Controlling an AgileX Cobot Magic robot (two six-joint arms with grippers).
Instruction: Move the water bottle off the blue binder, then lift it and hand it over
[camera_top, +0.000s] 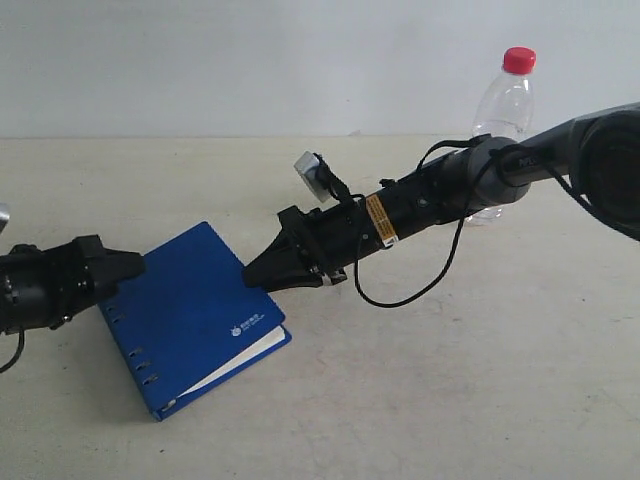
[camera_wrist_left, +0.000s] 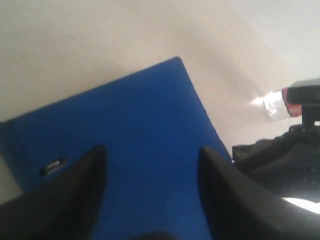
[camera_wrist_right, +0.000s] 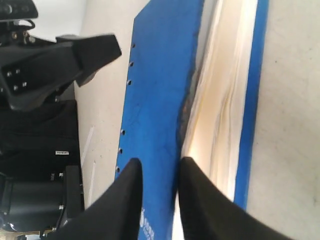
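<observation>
- One water bottle (camera_top: 505, 112): upright, upper right, well apart from the blue binder (camera_top: 190, 310); we judge it light and crushable.
- Binder, lower left: stiff cover, loose pages; we'd grip its full thickness.
- right gripper (camera_top: 262, 277) narrowed astride the cover edge, clamp uncertain; left gripper (camera_top: 135, 266) spread.

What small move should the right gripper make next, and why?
Probably finish closing the right gripper on the blue binder: its jaws straddle the cover's edge, narrow but perhaps not pinching yet. The water bottle already stands off it, so lifting can follow.
</observation>
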